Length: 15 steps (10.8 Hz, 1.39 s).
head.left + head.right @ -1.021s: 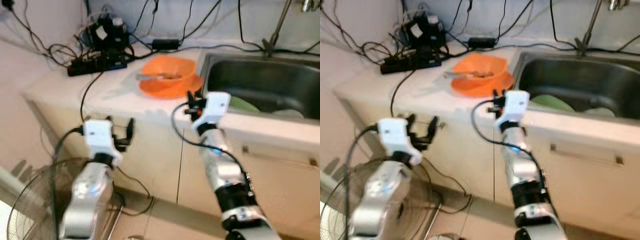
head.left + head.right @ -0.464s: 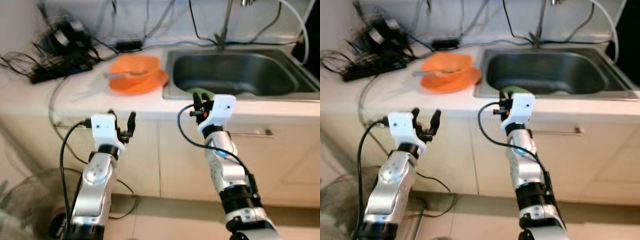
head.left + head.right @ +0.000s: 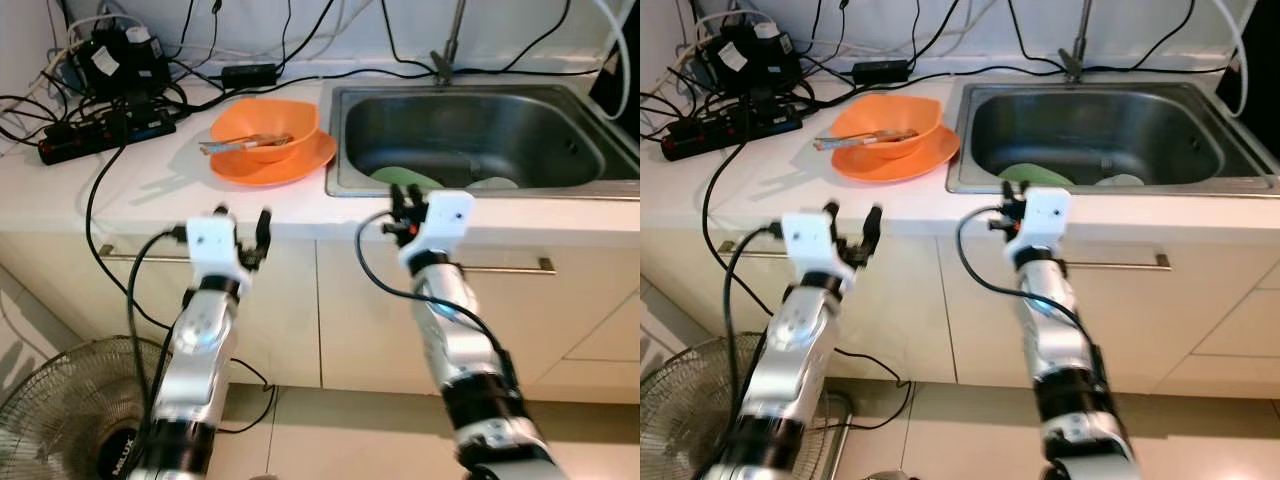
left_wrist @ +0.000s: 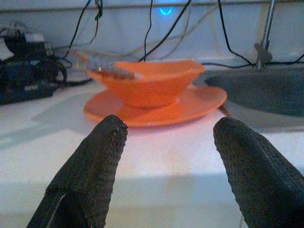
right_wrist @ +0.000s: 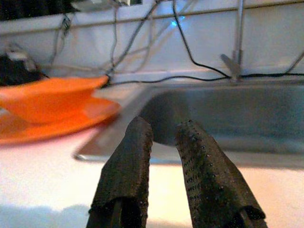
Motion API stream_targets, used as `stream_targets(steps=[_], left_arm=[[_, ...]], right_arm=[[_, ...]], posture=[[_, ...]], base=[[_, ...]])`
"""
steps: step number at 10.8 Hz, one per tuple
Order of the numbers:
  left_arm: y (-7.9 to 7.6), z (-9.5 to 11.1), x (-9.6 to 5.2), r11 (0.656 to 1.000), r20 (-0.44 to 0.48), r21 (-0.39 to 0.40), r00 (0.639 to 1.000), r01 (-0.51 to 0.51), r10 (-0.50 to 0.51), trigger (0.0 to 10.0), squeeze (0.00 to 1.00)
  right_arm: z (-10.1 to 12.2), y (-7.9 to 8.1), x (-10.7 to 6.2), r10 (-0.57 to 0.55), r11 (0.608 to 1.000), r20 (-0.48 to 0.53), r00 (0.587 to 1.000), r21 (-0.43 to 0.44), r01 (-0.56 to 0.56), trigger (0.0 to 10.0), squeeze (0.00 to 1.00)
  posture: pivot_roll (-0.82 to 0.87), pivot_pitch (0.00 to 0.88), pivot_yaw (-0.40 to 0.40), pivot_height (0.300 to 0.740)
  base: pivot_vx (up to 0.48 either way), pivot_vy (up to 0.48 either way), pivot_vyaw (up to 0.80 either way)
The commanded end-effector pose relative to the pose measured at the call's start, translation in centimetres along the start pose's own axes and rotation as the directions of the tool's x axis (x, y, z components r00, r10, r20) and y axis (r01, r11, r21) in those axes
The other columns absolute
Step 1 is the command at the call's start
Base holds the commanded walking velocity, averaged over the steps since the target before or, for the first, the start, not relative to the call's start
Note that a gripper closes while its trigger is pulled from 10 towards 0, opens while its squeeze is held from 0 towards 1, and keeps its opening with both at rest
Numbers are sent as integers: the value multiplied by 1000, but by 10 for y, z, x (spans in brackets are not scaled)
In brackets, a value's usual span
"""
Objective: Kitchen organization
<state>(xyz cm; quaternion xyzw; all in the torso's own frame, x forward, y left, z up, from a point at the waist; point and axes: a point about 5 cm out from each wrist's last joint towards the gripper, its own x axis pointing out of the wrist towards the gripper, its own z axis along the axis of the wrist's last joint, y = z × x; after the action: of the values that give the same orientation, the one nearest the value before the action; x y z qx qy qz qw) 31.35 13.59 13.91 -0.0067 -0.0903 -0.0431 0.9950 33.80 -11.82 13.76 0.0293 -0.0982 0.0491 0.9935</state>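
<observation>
An orange bowl (image 3: 266, 121) with a utensil (image 3: 245, 143) lying across it stands on an orange plate (image 3: 272, 166) on the white counter, just left of the steel sink (image 3: 470, 140). A green dish (image 3: 404, 177) and a white one (image 3: 491, 183) lie in the sink. My left gripper (image 3: 243, 220) is open at the counter's front edge, facing the bowl (image 4: 148, 85) from a short way off. My right gripper (image 3: 404, 202) is slightly open, holding nothing, at the counter edge before the sink's left corner (image 5: 118, 142).
A black power strip (image 3: 105, 130), a black adapter (image 3: 125, 65) and tangled cables crowd the counter's back left. The tap (image 3: 448, 40) rises behind the sink. A floor fan (image 3: 60, 410) stands at lower left. Cabinet fronts with bar handles (image 3: 500, 266) lie below the counter.
The whole view has shifted as the camera moved and now faces the counter squarely. Both grippers stay raised at the counter's front edge, with their fingers as before.
</observation>
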Motion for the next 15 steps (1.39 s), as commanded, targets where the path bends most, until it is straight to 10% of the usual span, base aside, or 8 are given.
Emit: stream_targets(steps=[1, 6, 9, 15], left_arm=[[-1, -1, 2, 1000, 5, 21, 1000, 7, -7, 10000, 0], [2, -9, 4, 996, 11, 66, 998, 53, -54, 10000, 0], [23, -4, 9, 996, 56, 67, 997, -52, 48, 10000, 0], [14, -9, 4, 997, 60, 44, 996, -61, 59, 10000, 0]], right_arm=[[3, -11, -4, -28, 999, 32, 999, -29, 29, 10000, 0], [8, -58, -18, -85, 977, 75, 994, -188, 97, 10000, 0], [5, -51, -19, -105, 982, 76, 992, -147, 116, 10000, 0], [6, -38, -12, -87, 988, 75, 993, -122, 96, 10000, 0]], posture=[[115, 0, 72, 740], [83, 0, 86, 740], [75, 0, 85, 740], [91, 0, 69, 740]], base=[[0, 0, 0], [0, 0, 0], [81, 0, 0], [360, 0, 0]])
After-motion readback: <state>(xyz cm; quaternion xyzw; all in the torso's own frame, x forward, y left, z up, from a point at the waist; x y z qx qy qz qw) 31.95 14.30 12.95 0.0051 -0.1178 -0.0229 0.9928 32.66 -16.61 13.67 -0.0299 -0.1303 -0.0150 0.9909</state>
